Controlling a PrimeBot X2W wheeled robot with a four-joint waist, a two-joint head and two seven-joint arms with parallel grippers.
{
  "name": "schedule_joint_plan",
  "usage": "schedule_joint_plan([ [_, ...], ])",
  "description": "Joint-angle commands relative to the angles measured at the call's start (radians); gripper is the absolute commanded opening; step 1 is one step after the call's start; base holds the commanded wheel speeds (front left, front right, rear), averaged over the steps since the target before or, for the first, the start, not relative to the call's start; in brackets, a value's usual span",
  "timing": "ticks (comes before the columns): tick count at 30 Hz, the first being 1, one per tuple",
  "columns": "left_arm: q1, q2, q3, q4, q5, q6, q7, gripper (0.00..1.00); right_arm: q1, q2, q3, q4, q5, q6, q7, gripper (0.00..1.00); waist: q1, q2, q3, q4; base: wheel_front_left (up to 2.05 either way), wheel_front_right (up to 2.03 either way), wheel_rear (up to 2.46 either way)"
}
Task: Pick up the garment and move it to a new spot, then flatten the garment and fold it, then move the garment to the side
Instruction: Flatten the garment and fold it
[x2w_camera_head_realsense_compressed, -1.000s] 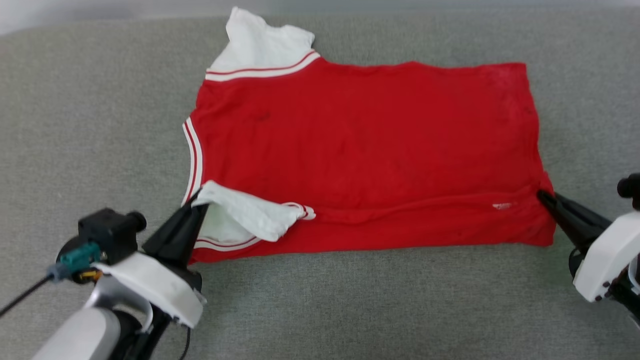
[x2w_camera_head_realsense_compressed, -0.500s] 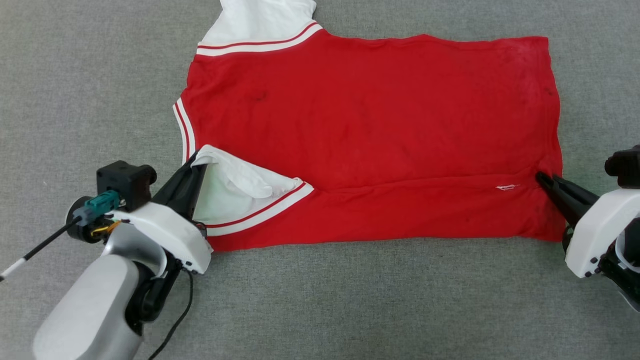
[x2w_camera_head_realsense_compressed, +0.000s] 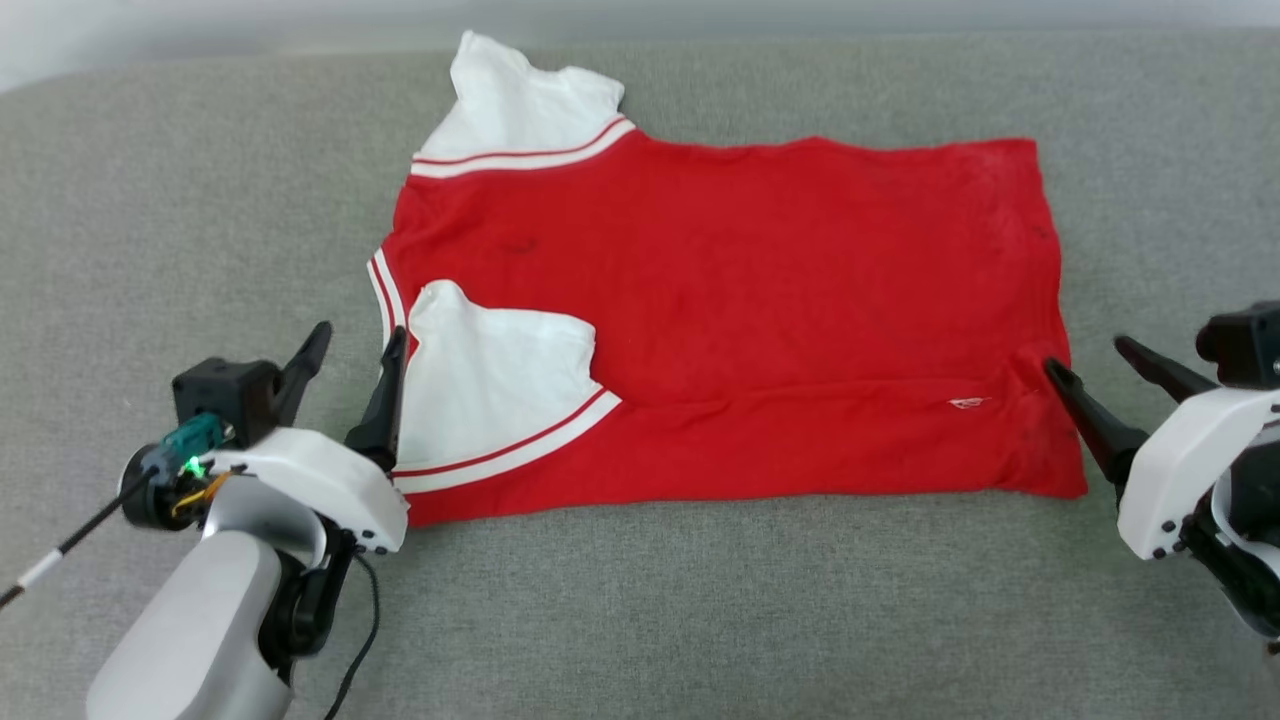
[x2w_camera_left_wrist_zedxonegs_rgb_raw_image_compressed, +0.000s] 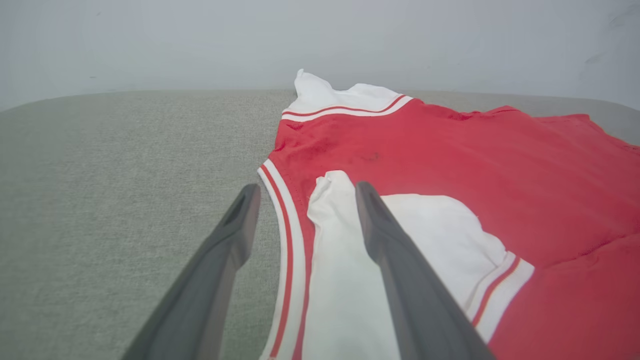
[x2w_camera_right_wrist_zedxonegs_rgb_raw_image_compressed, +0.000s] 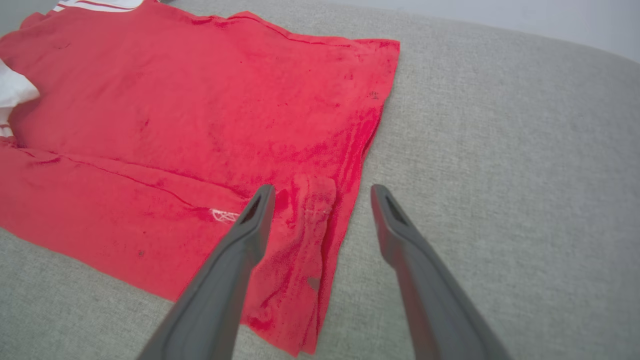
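The garment (x2w_camera_head_realsense_compressed: 720, 300), a red T-shirt with white sleeves and striped trim, lies flat on the grey surface, collar to the left. Its near long edge is folded up over the body, and one white sleeve (x2w_camera_head_realsense_compressed: 490, 370) lies folded over the red. The other sleeve (x2w_camera_head_realsense_compressed: 520, 100) sticks out at the back. My left gripper (x2w_camera_head_realsense_compressed: 355, 345) stands open at the collar edge, holding nothing; its fingers straddle the striped collar trim (x2w_camera_left_wrist_zedxonegs_rgb_raw_image_compressed: 285, 240). My right gripper (x2w_camera_head_realsense_compressed: 1085, 355) stands open at the hem corner (x2w_camera_right_wrist_zedxonegs_rgb_raw_image_compressed: 310, 220), one finger over the cloth, the other over bare surface.
A grey fabric-covered surface (x2w_camera_head_realsense_compressed: 700, 620) runs under everything, with bare room in front of the shirt and to both sides. Its far edge meets a pale wall (x2w_camera_left_wrist_zedxonegs_rgb_raw_image_compressed: 320, 40) behind the shirt. A thin cable (x2w_camera_head_realsense_compressed: 60, 550) trails from my left wrist.
Both grippers have opened and let go of the shirt. The white sleeve the left one held now lies flat on the red body. The head camera has tilted.
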Motion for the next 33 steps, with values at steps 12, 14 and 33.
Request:
schedule_joint_plan([
  [12,0.214,0.049,0.009,-0.191,-0.029,0.157,0.125,1.0,0.179,0.215,-0.236,-0.114,-0.216,-0.001,0.167,1.0,-0.0001,-0.0001,-0.073,-0.012,0.0,0.0,0.0],
  [14,0.233,0.058,0.008,-0.214,-0.032,0.172,0.147,1.0,0.188,0.234,-0.251,-0.13,-0.229,-0.001,0.182,1.0,-0.0001,-0.0001,-0.072,-0.014,0.0,0.0,0.0],
  [33,0.283,0.145,-0.034,-0.342,0.001,0.326,0.391,1.0,0.279,0.352,-0.29,-0.332,-0.3,-0.001,0.321,1.0,-0.0001,-0.0001,0.007,-0.051,0.0,0.0,0.0],
])
